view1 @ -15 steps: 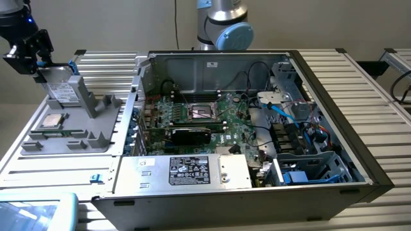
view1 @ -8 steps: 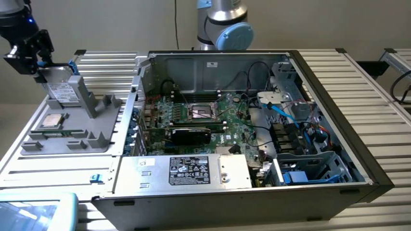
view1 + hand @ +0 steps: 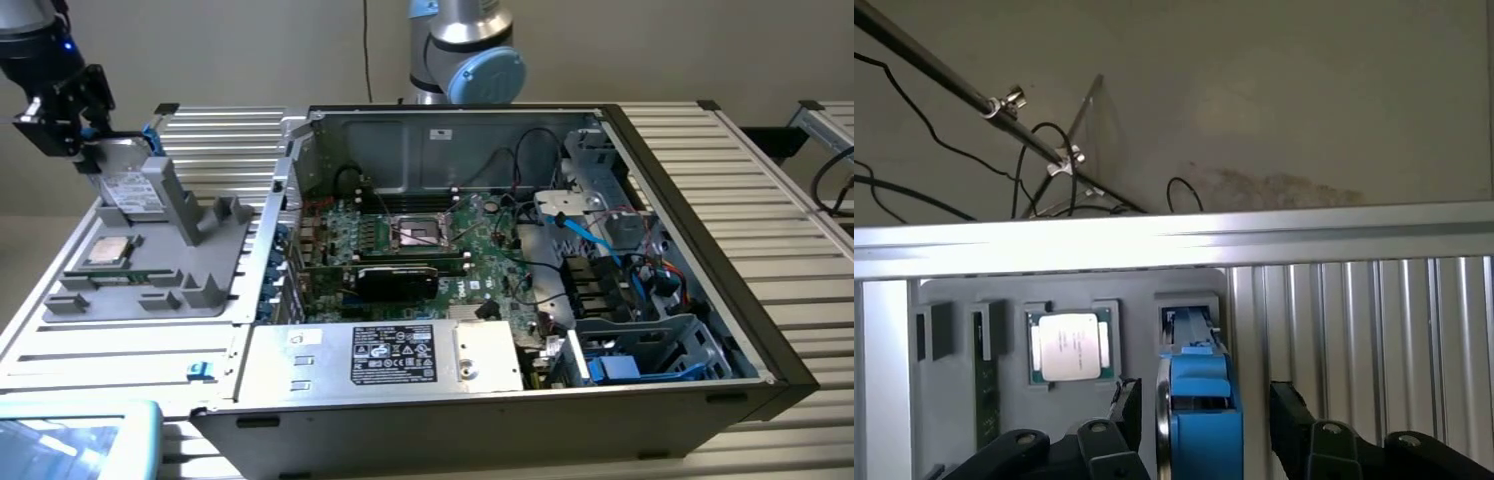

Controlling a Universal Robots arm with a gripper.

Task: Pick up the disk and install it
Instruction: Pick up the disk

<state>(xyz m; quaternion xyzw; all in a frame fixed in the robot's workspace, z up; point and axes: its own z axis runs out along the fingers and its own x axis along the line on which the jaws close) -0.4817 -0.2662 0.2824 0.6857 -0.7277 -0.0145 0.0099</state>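
Observation:
The disk (image 3: 134, 188) stands on edge in a slot of the grey holder tray (image 3: 147, 292) at the exterior view's left, its white label facing forward and its blue bracket (image 3: 152, 135) along the top edge. My gripper (image 3: 80, 140) hangs at the disk's upper end. In the wrist view the disk's blue-framed edge (image 3: 1199, 410) sits between my two black fingers (image 3: 1289, 420), with a gap on each side. My gripper (image 3: 1204, 425) is open around the disk, not closed on it.
A square processor chip (image 3: 110, 252) (image 3: 1069, 347) lies flat in the same tray. The open computer case (image 3: 747, 300) fills the middle, with a motherboard, a silver power supply (image 3: 394, 355) in front and a drive cage (image 3: 641, 355) at the exterior view's right.

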